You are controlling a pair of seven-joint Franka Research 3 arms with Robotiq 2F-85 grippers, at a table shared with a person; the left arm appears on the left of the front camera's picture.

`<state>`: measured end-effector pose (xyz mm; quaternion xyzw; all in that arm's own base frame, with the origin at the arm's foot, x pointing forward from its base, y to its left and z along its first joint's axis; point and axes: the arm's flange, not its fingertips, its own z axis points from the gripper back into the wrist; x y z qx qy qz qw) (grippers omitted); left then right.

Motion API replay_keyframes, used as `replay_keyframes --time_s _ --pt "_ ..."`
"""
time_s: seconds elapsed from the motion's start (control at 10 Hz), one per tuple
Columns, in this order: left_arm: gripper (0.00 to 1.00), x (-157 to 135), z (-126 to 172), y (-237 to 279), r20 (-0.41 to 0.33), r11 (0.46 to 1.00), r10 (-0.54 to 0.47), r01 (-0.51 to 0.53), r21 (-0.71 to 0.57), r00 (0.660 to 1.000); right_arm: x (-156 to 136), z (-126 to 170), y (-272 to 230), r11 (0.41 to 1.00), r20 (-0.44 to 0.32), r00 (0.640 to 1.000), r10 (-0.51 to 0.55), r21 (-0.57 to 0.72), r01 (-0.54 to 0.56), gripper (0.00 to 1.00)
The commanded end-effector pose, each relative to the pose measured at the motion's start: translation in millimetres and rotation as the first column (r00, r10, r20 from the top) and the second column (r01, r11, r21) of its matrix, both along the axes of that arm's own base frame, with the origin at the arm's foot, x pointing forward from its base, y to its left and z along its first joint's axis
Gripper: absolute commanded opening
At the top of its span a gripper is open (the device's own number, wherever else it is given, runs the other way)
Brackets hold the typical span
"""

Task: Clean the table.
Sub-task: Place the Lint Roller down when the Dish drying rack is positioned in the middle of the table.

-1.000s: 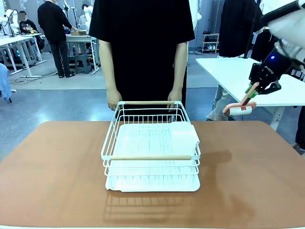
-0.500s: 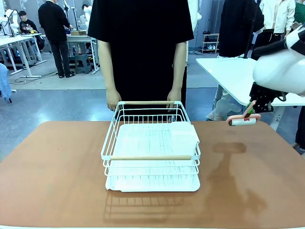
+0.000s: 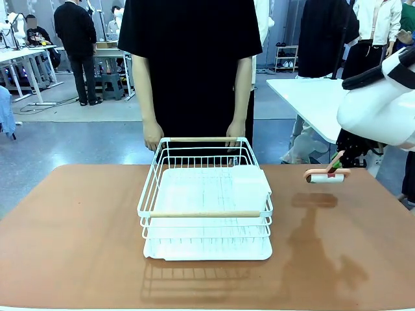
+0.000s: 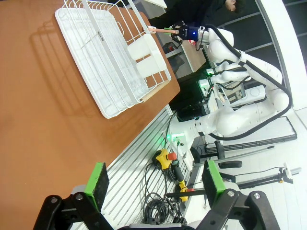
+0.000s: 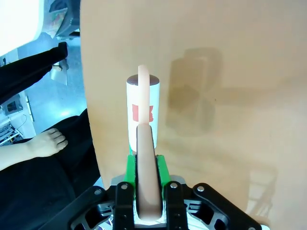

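Currently, a lint roller (image 3: 326,175) with a pink handle is gripped by the right gripper (image 5: 144,165), whose green pads are clamped on the handle; the roller is held above the table (image 3: 78,240) near its far right edge, its shadow cast on the reddish-brown top. A white wire basket (image 3: 205,207) is seen at the table's middle, with a person's hands (image 3: 154,137) resting at its far wooden handle. The left gripper (image 4: 153,184) is held with its jaws spread apart, nothing between them, beyond the table's edge.
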<state>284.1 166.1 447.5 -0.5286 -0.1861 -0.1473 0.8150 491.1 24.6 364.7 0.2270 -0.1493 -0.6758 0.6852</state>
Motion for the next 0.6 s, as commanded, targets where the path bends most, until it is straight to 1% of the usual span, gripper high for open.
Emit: replay_keyframes --time_s 0.0,0.3,0.5 --pt "1.00 -3 1 1 0.021 1.000 -0.001 0.001 -0.017 1.000 -9 -15 -9 0.999 0.048 0.998 0.038 0.024 -0.040 0.21" --pt "1.00 -3 1 1 0.021 1.000 -0.001 0.001 -0.017 1.000 -17 -28 -4 0.999 0.069 0.996 0.054 -0.002 -0.053 0.21" --pt "1.00 -3 1 1 0.021 1.000 -0.001 0.001 -0.017 1.000 -20 -38 -4 0.998 0.045 0.998 0.052 0.016 -0.053 0.21"
